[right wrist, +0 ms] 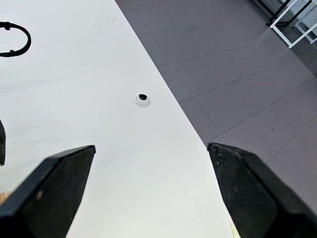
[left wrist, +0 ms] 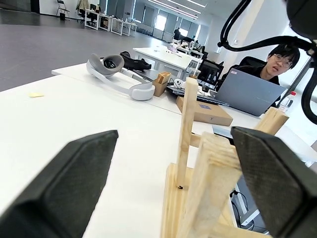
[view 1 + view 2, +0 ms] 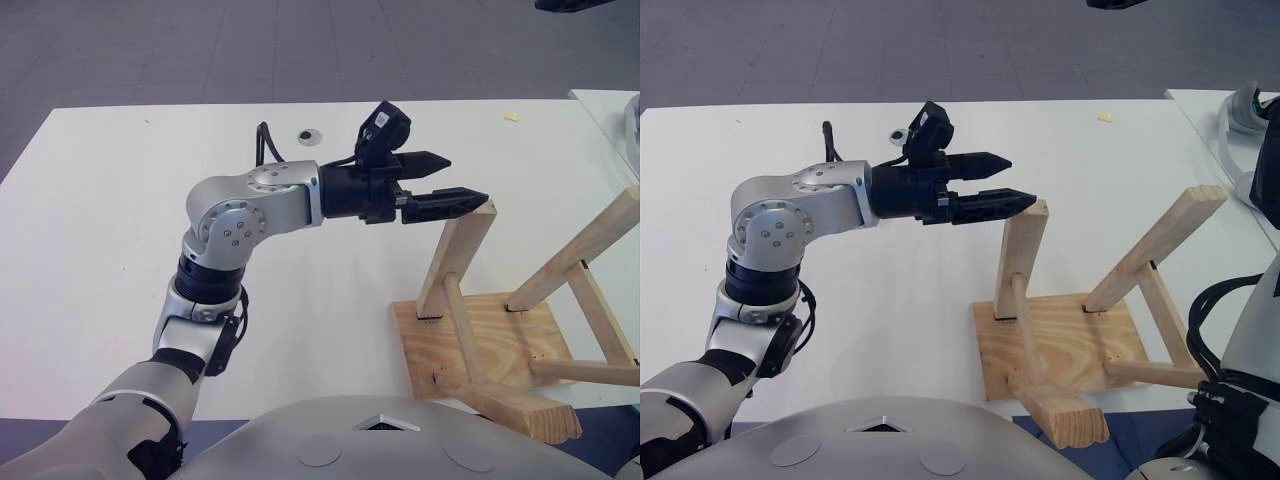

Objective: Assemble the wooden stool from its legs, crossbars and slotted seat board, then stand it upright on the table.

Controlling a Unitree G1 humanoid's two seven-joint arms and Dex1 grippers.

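Observation:
The wooden stool lies upside down at the table's front right, its slotted seat board [image 3: 500, 340] flat on the table [image 3: 120, 200] and its legs splayed upward. Crossbars [image 3: 585, 372] join the legs low down. My left gripper [image 3: 467, 178] is open and level with the top of the far left leg [image 3: 455, 255], its lower finger against the leg's end. In the left wrist view that leg end [image 2: 213, 183] stands between the fingers, close to one of them. My right gripper [image 1: 151, 148] is open above bare table, holding nothing.
A round grommet [image 3: 309, 136] and a small yellow scrap [image 3: 512, 117] sit near the table's far edge. A neighbouring table to the right carries a white headset [image 2: 119, 74], a cardboard box [image 2: 205, 111] and a laptop [image 2: 247, 94]. The table's left half is free.

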